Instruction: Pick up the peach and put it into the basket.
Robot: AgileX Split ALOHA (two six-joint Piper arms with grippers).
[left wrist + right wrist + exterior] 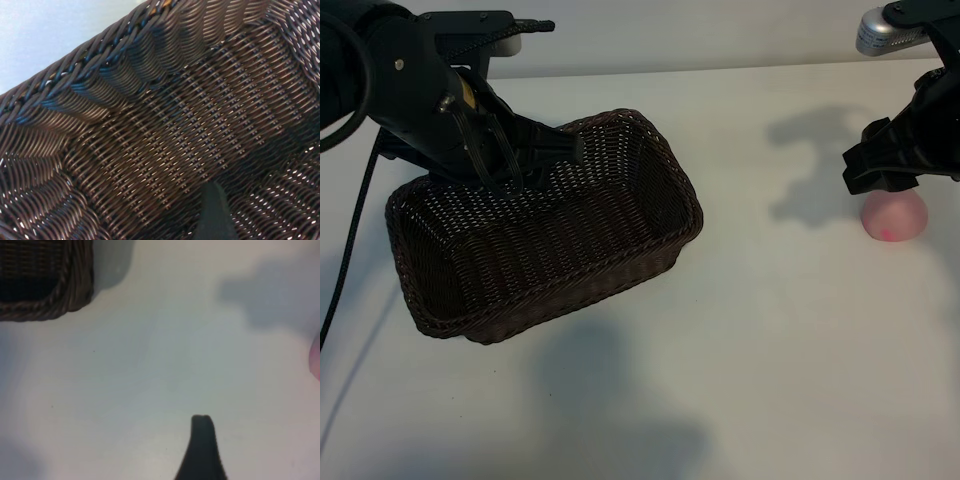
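Note:
The dark brown wicker basket (pixel 620 240) lies left of centre on the white table. My left gripper (pixel 515 152) hangs over its far rim and stays high above the basket, open. One of its fingers (pixel 215 215) shows above the woven floor (pixel 165 130) and holds nothing. The pale pink peach (pixel 895 218) rests on the table at the far right. My right gripper (pixel 886 178) hovers high over the table, to one side of the peach, open and empty. In the right wrist view, one finger (pixel 201 442) shows over bare table. The peach (pixel 316 357) is only a pink sliver at that picture's edge, and a basket corner (pixel 47 287) appears farther off.
Bare white tabletop (pixel 780 330) stretches between basket and peach. A black cable (pixel 350 250) hangs down from the left arm beside the basket. Arm shadows (pixel 610 410) fall on the table near the peach (pixel 810 170) and in front of the basket.

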